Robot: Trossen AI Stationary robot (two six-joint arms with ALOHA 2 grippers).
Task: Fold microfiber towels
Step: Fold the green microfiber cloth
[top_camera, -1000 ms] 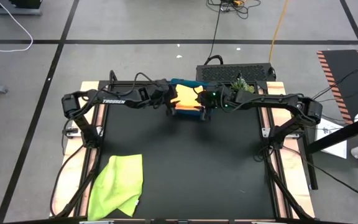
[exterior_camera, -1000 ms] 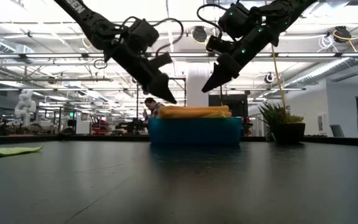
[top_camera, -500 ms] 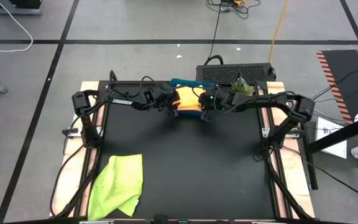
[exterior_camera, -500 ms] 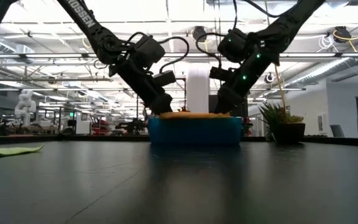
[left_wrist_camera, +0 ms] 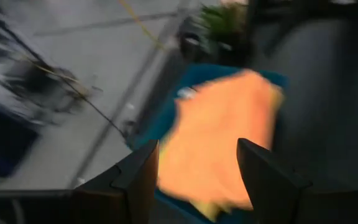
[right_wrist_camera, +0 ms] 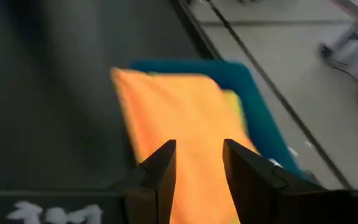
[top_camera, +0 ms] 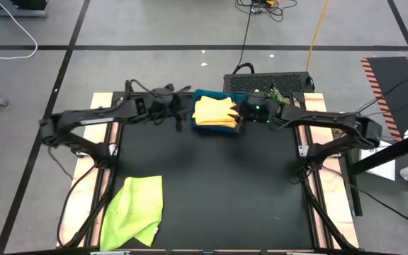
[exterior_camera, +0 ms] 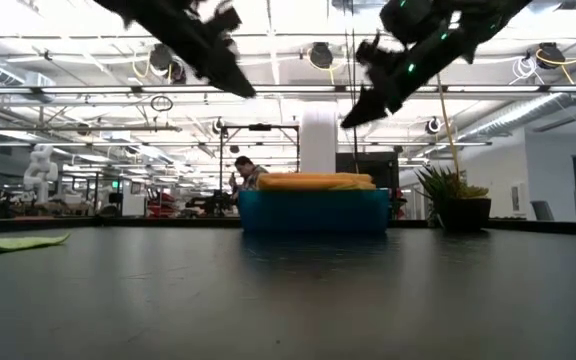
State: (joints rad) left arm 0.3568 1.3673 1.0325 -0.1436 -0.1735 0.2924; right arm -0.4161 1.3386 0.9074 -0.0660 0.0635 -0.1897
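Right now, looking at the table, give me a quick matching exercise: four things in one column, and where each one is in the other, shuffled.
Things:
1. orange towel
2. lime green towel
3. left gripper
4. potted plant

Places:
A. spread on the black table's near left part
B. beside the blue tray, on the right arm's side
C. on top of the stack in the blue tray
D. raised, just off the tray's left side

Pairs: 1-C, 2-A, 3-D, 4-B

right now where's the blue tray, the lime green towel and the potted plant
blue tray [exterior_camera: 313, 212]: low view, front wall
lime green towel [top_camera: 134, 209]: high view, middle of the cloth
potted plant [exterior_camera: 452, 190]: low view, its leaves
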